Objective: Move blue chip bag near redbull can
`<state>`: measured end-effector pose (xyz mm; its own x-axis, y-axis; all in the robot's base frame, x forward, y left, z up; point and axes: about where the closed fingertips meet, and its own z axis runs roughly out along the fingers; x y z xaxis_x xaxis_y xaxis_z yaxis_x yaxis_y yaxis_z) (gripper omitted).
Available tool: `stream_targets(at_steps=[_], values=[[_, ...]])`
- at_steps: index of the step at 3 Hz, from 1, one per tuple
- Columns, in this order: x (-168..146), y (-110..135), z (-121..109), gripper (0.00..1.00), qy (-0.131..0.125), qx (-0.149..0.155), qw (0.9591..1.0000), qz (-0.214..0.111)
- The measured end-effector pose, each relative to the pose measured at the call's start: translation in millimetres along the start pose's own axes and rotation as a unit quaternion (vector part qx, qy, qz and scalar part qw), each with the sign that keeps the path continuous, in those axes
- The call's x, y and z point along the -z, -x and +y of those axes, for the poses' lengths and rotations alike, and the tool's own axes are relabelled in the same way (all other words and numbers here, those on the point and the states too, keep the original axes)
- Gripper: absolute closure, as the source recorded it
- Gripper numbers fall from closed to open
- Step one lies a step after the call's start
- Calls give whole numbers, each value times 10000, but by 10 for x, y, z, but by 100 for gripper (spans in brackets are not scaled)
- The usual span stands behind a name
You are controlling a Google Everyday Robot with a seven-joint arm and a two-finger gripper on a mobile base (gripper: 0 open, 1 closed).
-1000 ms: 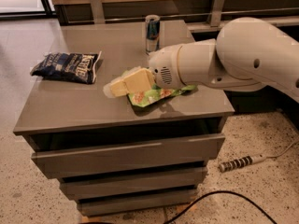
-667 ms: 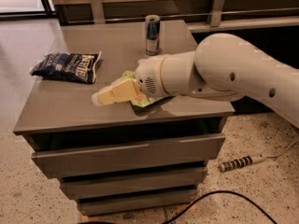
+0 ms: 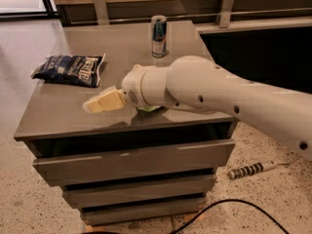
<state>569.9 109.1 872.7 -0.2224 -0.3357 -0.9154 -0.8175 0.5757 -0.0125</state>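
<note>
The blue chip bag (image 3: 70, 69) lies flat at the left side of the grey cabinet top (image 3: 53, 113), white lettering facing up. The redbull can (image 3: 158, 35) stands upright near the back middle of the top, well apart from the bag. My gripper (image 3: 100, 103) is at the end of the white arm (image 3: 195, 89), low over the front middle of the top. It points left and sits a short way in front and to the right of the bag, not touching it.
A green snack bag (image 3: 148, 109) is almost fully hidden under the arm. The cabinet has drawers (image 3: 131, 162) below. A wooden bench with metal brackets (image 3: 100, 6) runs behind. A black cable (image 3: 229, 204) lies on the speckled floor.
The arm has swung left across the cabinet top. The gripper is now closer to the blue chip bag, and the arm covers more of the green bag. Bag and can have not moved.
</note>
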Motion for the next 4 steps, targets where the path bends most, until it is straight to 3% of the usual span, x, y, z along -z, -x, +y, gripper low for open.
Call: stream_targets(at_steps=[1, 4], values=[[-260, 48, -117, 0, -245, 76, 9997, -55], [-1016, 138, -176, 0, -288, 15, 9993, -221]])
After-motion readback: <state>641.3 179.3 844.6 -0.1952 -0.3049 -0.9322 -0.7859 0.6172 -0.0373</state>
